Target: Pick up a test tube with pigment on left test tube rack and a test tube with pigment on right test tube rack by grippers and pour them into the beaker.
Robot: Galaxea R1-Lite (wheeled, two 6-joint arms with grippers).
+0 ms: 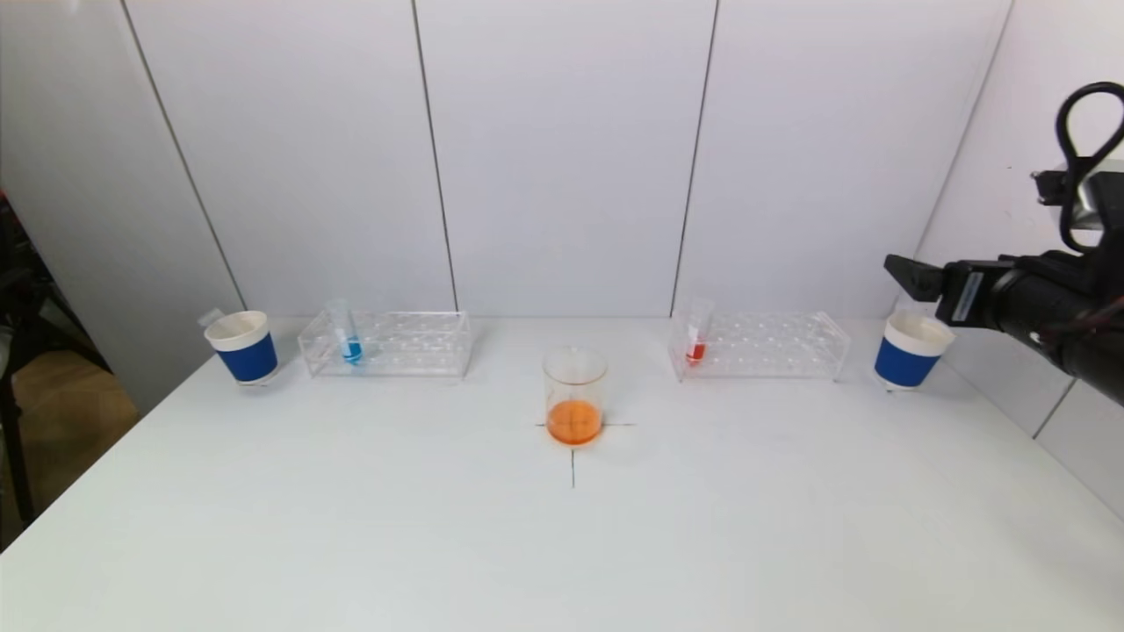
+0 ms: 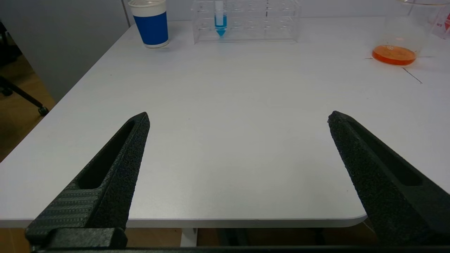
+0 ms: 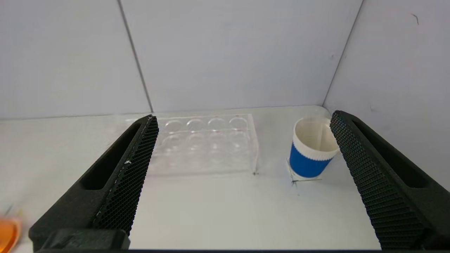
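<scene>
white table (image 1: 351, 527) | two racks (image 1: 386, 344) (image 1: 760, 346) | beaker (image 1: 574, 395) | two cups (image 1: 243, 346) (image 1: 910, 350)

Black right arm (image 1: 1045, 307), looped black cable (image 1: 1084, 149), textured tapered fingers (image 3: 119, 182).

1. Two clear test tube racks stand on the table: the left rack (image 1: 386, 344) and the right rack (image 1: 760, 345).
2. Two test tubes with pigment stand in the racks: a blue-filled tube (image 1: 344, 332) in the left one and a red-filled tube (image 1: 698, 332) in the right one.
3. One glass beaker (image 1: 574, 396) holds orange liquid.
4. Two blue-and-white paper cups are in view: the left cup (image 1: 242, 346) and the right cup (image 1: 911, 350).
5. One white table (image 1: 562, 544) carries everything.
6. Two grippers appear: the left gripper (image 2: 238, 119) only in its own wrist view, the right gripper (image 3: 244, 117) with fingers spread wide.
7. One black cross mark (image 1: 573, 465) is drawn on the table.
</scene>
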